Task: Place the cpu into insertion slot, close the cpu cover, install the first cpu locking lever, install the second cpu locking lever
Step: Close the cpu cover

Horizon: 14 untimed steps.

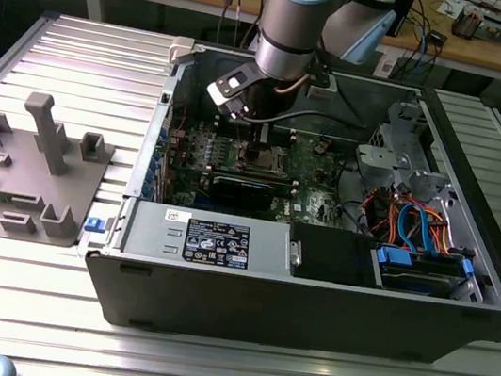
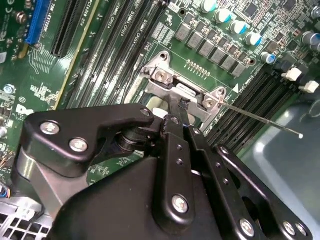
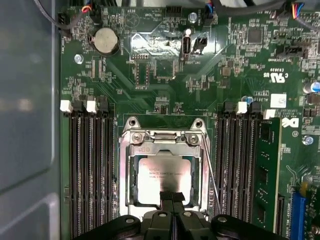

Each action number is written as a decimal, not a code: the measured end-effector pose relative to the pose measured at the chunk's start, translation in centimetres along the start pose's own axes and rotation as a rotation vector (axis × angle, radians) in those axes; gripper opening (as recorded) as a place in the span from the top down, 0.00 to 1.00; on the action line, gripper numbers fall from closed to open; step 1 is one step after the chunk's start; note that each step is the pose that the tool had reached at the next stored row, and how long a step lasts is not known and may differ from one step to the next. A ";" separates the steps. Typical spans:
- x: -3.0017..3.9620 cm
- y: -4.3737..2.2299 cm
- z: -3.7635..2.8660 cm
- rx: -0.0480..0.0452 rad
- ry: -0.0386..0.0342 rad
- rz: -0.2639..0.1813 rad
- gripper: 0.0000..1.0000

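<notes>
The cpu [image 3: 162, 175] lies flat in its socket on the board [image 3: 150, 75], its grey top showing through the cut-out of the cover [image 3: 135, 149], which lies down over it. In the first wrist view the pincer [image 3: 172, 197] has its fingers pressed together with nothing between them, the tips at the socket's near edge. The second wrist view shows the pincer [image 2: 182, 107] tip down at the cover's metal edge; whether it touches I cannot tell. Closed fingers make one narrow point, which would suit pushing on thin metal rather than grasping. A thin wire lever [image 2: 260, 119] sticks out from the socket's corner, clear of the frame (so unlatched, I judge), and runs along the socket's side in the first wrist view [image 3: 210, 172]. The open case [image 1: 307, 312] sits on the ribbed desk [image 1: 60, 63].
</notes>
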<state>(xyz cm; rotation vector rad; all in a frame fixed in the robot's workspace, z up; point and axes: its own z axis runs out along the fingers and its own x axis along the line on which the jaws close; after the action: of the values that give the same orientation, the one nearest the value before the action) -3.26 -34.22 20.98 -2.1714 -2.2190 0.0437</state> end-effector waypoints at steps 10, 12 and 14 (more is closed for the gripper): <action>-0.06 0.01 0.48 0.0002 0.0001 0.000 0.89; -0.07 0.23 0.38 -0.0001 0.0007 0.000 0.89; -0.08 0.71 0.12 0.0028 0.0002 0.000 0.89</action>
<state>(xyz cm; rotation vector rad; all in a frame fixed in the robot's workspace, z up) -2.55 -34.28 20.83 -2.1698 -2.2175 0.0465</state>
